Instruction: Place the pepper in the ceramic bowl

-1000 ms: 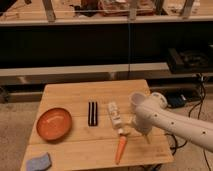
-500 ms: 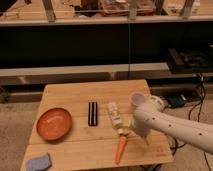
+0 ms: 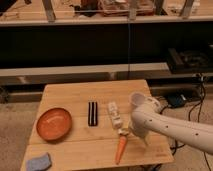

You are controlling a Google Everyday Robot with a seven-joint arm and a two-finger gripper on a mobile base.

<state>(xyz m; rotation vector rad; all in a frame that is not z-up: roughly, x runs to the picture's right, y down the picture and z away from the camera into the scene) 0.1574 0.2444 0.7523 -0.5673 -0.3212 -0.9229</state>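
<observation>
The pepper (image 3: 120, 148) is a slender orange tapered item lying on the wooden table near its front edge, pale stem end pointing away from me. The ceramic bowl (image 3: 53, 123) is a wide shallow orange-red dish on the left of the table, with nothing in it. My gripper (image 3: 126, 131) is at the end of the white arm that reaches in from the right. It hangs low over the pepper's stem end, still several centimetres above it. The arm hides the gripper's far side.
A white tube-like item (image 3: 115, 114) lies just behind the pepper. A black ridged item (image 3: 92, 113) lies mid-table. A small white cup (image 3: 136, 99) stands behind the arm. A blue-grey sponge (image 3: 39, 161) sits at the front left corner. The table edge (image 3: 100, 166) is just in front of the pepper.
The arm has shifted a little to the left and lower, bringing the gripper down toward the pepper's stem end. The pepper and the bowl have not moved.
</observation>
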